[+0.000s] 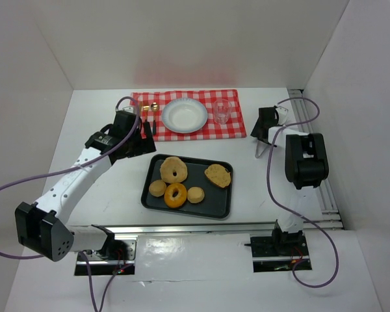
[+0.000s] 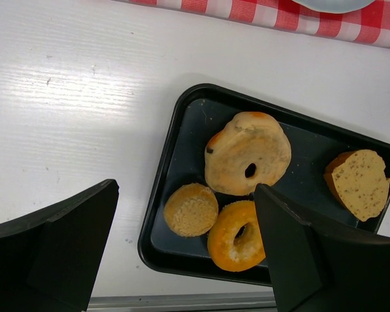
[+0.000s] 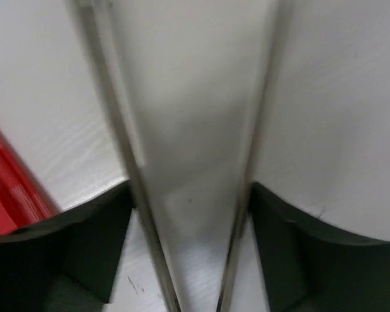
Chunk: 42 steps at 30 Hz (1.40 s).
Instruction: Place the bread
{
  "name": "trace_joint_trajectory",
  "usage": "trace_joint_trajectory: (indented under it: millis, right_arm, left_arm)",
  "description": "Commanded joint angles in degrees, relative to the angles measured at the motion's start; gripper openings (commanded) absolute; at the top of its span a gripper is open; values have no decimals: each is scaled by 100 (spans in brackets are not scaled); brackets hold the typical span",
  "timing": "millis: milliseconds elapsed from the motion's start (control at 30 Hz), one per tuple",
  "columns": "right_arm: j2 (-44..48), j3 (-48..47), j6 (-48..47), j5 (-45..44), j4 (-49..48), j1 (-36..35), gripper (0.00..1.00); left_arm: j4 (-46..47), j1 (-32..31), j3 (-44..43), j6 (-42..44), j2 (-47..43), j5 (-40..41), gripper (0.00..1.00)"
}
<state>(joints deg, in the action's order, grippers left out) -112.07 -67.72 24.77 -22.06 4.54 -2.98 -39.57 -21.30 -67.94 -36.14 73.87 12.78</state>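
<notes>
A dark tray (image 1: 218,205) holds a pale bagel (image 1: 173,169), an orange doughnut (image 1: 176,195), two small round buns (image 1: 157,188) and a seeded bread piece (image 1: 218,175). My left gripper (image 1: 140,132) hovers open above the table by the tray's left end. In the left wrist view the bagel (image 2: 247,153), doughnut (image 2: 237,235), one bun (image 2: 190,209) and the bread (image 2: 359,183) lie below the left gripper (image 2: 186,192), which holds nothing. My right gripper (image 1: 266,127) is closing on metal tongs (image 1: 264,145), whose two arms (image 3: 120,149) run between the fingers (image 3: 71,253).
A red checked cloth (image 1: 237,127) at the back carries a white plate (image 1: 184,115), a clear glass (image 1: 221,111) and gold cutlery (image 1: 149,107). White walls enclose the table on three sides. A metal rail (image 1: 325,195) runs along the right edge.
</notes>
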Motion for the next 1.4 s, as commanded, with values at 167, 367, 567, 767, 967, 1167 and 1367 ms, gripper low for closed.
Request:
trace_joint_trajectory:
  millis: [167, 367, 567, 767, 967, 1167, 1367]
  right_arm:
    - [402, -75, 27, -359, -401, -88, 39]
    - [1739, 58, -96, -185, 108, -334, 35]
    - [3288, 532, -148, 535, 1250, -887, 35]
    - [4421, 1103, -35, 1643, 2331, -1537, 36]
    - [4861, 1112, 142, 2372, 3289, -2522, 46]
    - [4616, 1262, 282, 3024, 3142, -3313, 47]
    - [4159, 963, 177, 3137, 3001, -3630, 52]
  left_arm:
    - [116, 108, -263, 90, -4, -29, 99]
    - [116, 108, -377, 90, -56, -143, 99]
    - [178, 108, -272, 90, -320, -91, 99]
    - [178, 161, -272, 142, -373, -214, 99]
    - [116, 161, -219, 142, -373, -276, 99]
    - [116, 161, -114, 90, -478, -328, 99]
    - [64, 214, -114, 90, -592, -205, 99]
